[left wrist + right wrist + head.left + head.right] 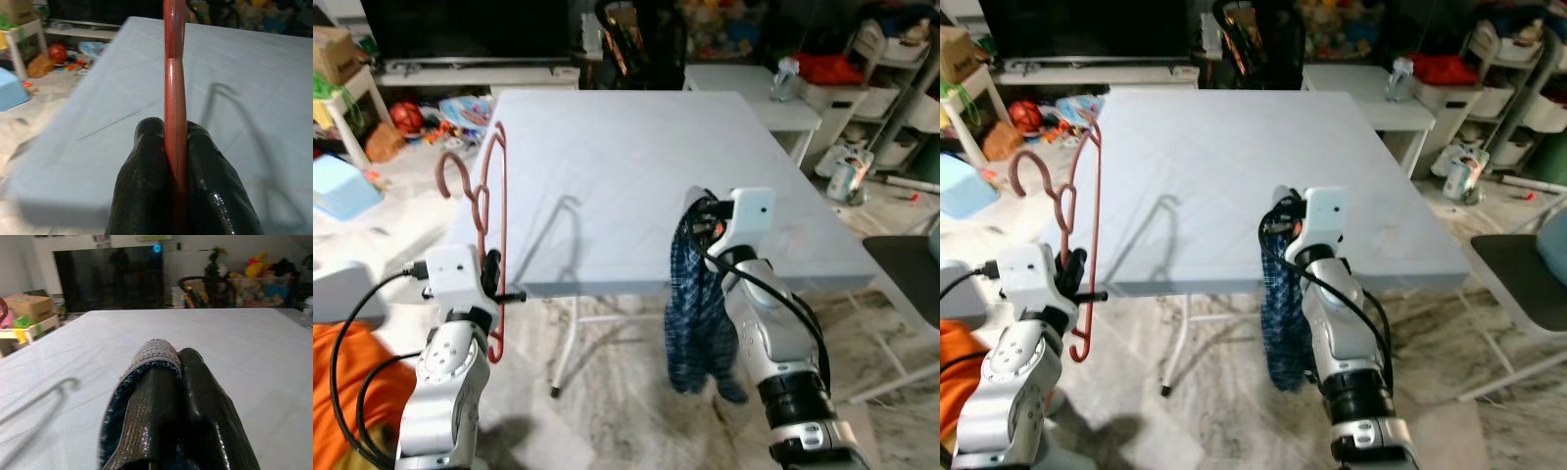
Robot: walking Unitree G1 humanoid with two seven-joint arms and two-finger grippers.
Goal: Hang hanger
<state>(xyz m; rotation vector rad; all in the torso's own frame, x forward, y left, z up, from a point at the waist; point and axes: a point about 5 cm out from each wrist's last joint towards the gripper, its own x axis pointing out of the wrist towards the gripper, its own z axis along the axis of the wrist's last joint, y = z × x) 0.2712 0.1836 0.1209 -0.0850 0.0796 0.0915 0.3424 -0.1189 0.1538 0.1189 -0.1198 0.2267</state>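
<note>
Left gripper (pixel 491 277) is clamped on the red hanger (pixel 494 211), held upright just off the near-left corner of the grey table (pixel 636 176). Right gripper (pixel 702 217) pinches a dark plaid garment (pixel 697 313) that droops below the table's near edge. Judged step: both items lifted, garment not yet on the hanger; the next move calls for bringing the two together over the table.

Head stereo pair looking forward and down over the table (pixel 607 176); wrist cameras close behind their fingers, facing across that same shared tabletop.
</note>
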